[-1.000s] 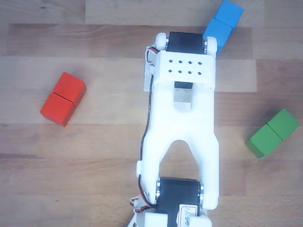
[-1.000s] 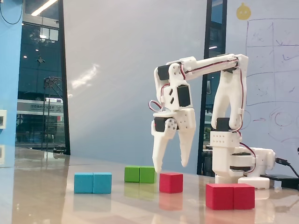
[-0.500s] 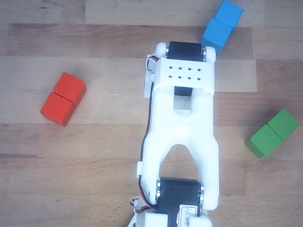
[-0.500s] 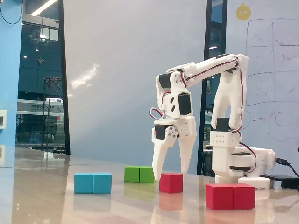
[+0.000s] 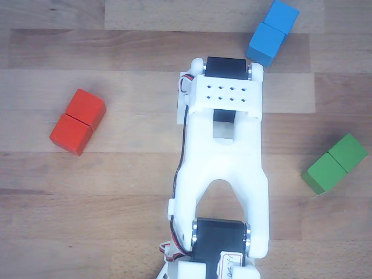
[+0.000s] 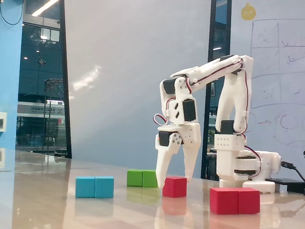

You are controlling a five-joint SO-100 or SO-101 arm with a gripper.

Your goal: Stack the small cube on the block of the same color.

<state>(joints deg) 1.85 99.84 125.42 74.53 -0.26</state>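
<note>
In the fixed view the small cube (image 6: 174, 186), red with plain faces, sits on the glossy table. My white gripper (image 6: 172, 183) points down over it and is open. One fingertip sits just left of the cube and the other at its upper right corner; whether they touch it I cannot tell. The block of the same color (image 6: 235, 200) lies to the right and nearer the camera, apart from the cube. In the other view, which looks straight down, that red block (image 5: 77, 122) lies at the left, while the arm hides the small cube and the fingers.
A blue two-cube block (image 6: 95, 186) lies left of the small cube, and a green one (image 6: 142, 178) behind it. From above, the blue block (image 5: 272, 32) is at top right and the green (image 5: 335, 163) at right. The arm's base (image 6: 243, 164) stands at right rear.
The gripper has come down from above the small cube until its open fingers reach the cube's level. The blocks have not moved.
</note>
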